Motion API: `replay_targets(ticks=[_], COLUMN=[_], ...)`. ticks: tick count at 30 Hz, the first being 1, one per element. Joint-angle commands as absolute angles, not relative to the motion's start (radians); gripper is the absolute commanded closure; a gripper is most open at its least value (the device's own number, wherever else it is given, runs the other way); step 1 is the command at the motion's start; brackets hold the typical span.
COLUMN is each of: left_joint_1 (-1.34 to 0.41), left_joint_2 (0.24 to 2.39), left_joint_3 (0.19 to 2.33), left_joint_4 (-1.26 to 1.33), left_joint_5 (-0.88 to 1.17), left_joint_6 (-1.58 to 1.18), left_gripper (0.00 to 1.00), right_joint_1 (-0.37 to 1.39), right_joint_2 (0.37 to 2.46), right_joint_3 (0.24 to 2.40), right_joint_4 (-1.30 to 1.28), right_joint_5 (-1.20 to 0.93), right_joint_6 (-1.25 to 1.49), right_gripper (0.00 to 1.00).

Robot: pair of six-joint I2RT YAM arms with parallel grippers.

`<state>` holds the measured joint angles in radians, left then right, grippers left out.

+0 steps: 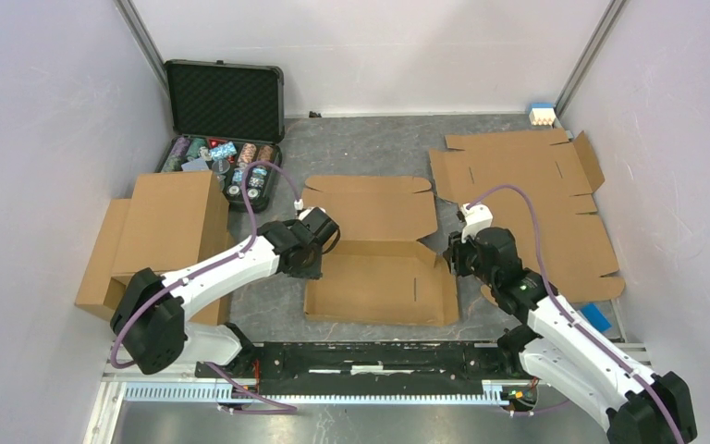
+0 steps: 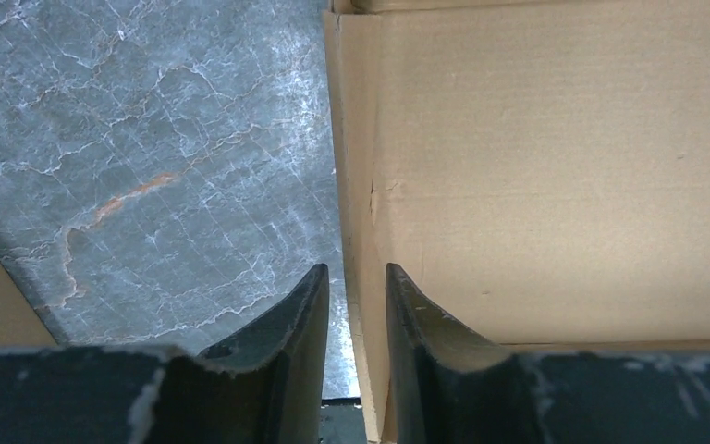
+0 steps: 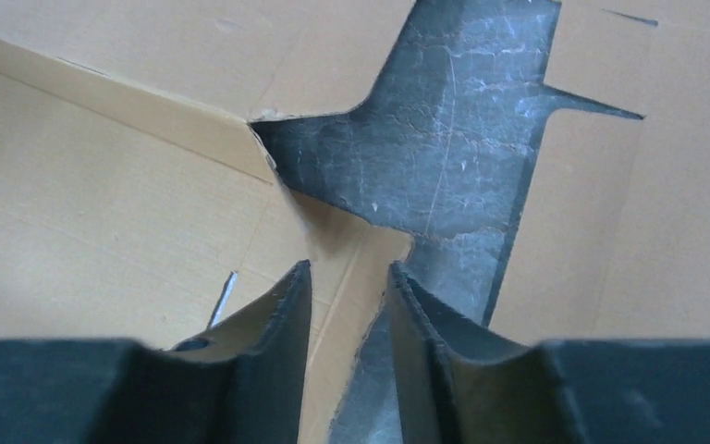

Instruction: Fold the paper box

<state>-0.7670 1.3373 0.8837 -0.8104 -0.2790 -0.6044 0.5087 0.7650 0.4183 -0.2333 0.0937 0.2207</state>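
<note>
The paper box (image 1: 379,268), brown corrugated cardboard, lies half folded at the table's middle with its lid panel flat behind it. My left gripper (image 1: 319,242) is at the box's left side. In the left wrist view the box's raised left wall (image 2: 359,203) runs between the fingers of that gripper (image 2: 356,270); the jaws stand apart with a gap on both sides. My right gripper (image 1: 453,254) is at the box's right edge. In the right wrist view its jaws (image 3: 349,265) are apart over a side flap (image 3: 361,277) and do not pinch it.
An open black case of poker chips (image 1: 225,129) stands at the back left. A folded cardboard box (image 1: 162,236) lies at the left. A flat cardboard blank (image 1: 527,199) lies to the right, close to the right arm. A small blue-and-white object (image 1: 542,114) sits at the back right.
</note>
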Motion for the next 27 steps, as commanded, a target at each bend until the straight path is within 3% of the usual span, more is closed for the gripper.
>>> replay_targets(ticks=[1,5,6,11,19,22,27], left_joint_1=[-0.761,-0.759,-0.758,-0.751,-0.749,-0.749,-0.749], left_joint_2=[1.308,1.312,1.311,1.324,1.335,1.339,1.341], left_joint_3=[0.879,0.870,0.867,0.853,0.821,0.825,0.839], left_joint_4=[-0.764,-0.755,-0.751,-0.738,-0.695,-0.703,-0.730], left_joint_5=[-0.276,-0.283,-0.282,-0.310,-0.302,-0.311,-0.331], left_joint_6=[-0.578,-0.583,-0.584,-0.615,-0.639,-0.635,-0.631], left_gripper=[0.63,0.59,0.59,0.64,0.88,0.98,0.98], right_joint_1=[0.508,0.508,0.509,0.509,0.516,0.541,0.584], right_joint_2=[0.777,0.829,0.846,0.935,1.038,1.070,1.137], right_joint_3=[0.437,0.455,0.461,0.459,0.434,0.445,0.481], right_joint_4=[-0.129,-0.110,-0.113,-0.079,0.038,0.059,0.075], right_joint_5=[0.043,0.043,0.059,0.076,-0.191,-0.197,-0.189], right_joint_6=[0.251,0.267,0.269,0.269,0.290,0.298,0.294], right_gripper=[0.67,0.98,1.00,1.00,1.00,1.00,1.00])
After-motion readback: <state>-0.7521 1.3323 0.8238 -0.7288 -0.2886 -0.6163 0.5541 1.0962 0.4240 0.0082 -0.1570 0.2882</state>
